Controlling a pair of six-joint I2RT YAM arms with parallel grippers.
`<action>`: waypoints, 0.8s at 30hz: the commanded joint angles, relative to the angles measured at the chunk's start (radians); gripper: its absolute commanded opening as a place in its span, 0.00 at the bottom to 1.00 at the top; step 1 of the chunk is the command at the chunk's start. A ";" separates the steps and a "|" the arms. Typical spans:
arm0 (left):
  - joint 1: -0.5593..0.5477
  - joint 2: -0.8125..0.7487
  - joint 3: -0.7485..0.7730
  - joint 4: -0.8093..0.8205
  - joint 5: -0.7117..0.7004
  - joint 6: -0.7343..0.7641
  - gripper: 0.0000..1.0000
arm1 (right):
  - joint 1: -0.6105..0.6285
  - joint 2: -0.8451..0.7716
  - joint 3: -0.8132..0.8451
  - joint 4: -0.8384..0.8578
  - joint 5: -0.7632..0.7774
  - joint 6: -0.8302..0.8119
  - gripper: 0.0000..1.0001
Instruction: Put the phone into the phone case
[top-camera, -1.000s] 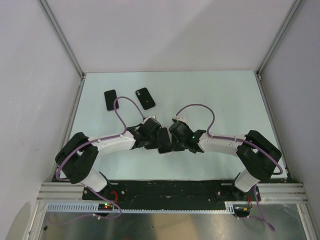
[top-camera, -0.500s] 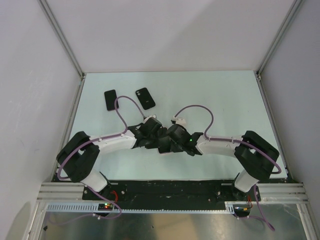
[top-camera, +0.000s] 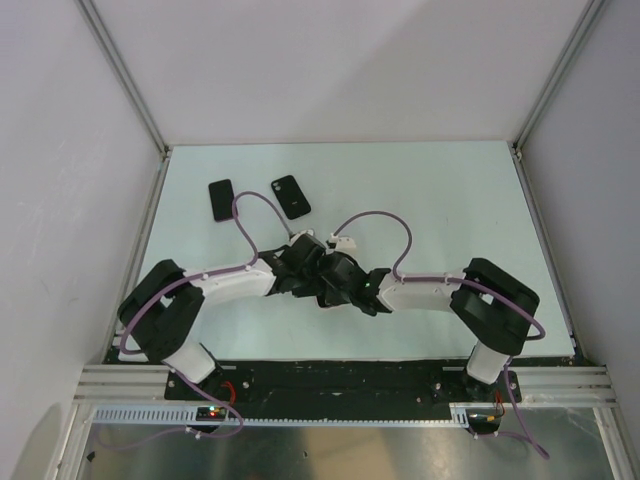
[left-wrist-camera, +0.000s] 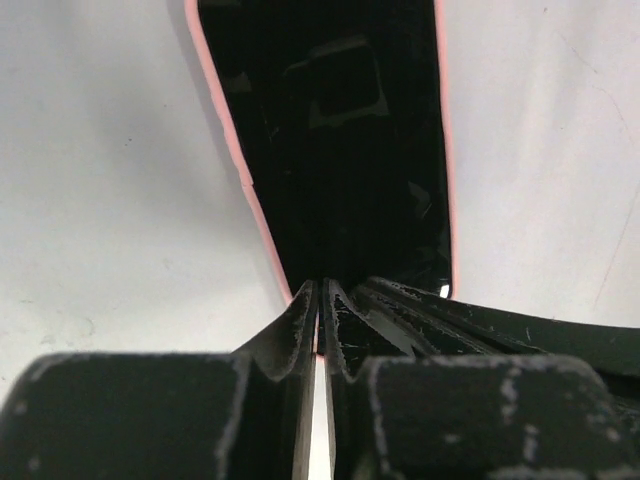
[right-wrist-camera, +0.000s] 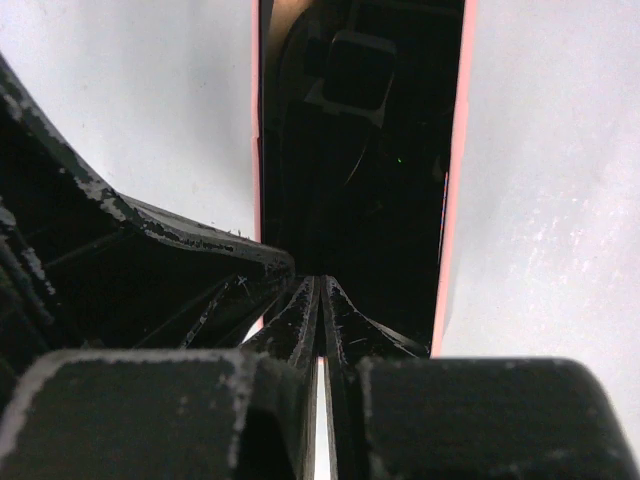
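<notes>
Left fingers (left-wrist-camera: 285, 335) are pressed together with only a hairline slit between them. Their tips sit at the near end of the phone (left-wrist-camera: 340, 150), a glossy black slab with a pink rim (left-wrist-camera: 225, 130) along both long sides (whether that rim is the case, I cannot tell). The right fingers (right-wrist-camera: 290, 325) are likewise closed tip to tip at the phone's near end, just beside the other arm's finger. From above, both wrists meet over the middle of the pale worktop (top-camera: 450, 200), hiding the phone. A black slab (top-camera: 221, 200) and a second black slab (top-camera: 290, 196) lie near each other at the far left.
</notes>
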 joint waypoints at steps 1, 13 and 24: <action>-0.029 0.068 -0.027 0.064 0.033 -0.022 0.10 | 0.026 0.097 -0.052 -0.178 -0.057 -0.007 0.06; -0.015 0.017 -0.019 0.047 0.024 -0.003 0.12 | -0.057 -0.095 -0.063 -0.205 -0.057 -0.035 0.15; 0.096 -0.145 -0.009 -0.024 -0.017 0.039 0.29 | -0.088 -0.192 -0.123 -0.073 -0.056 -0.103 0.74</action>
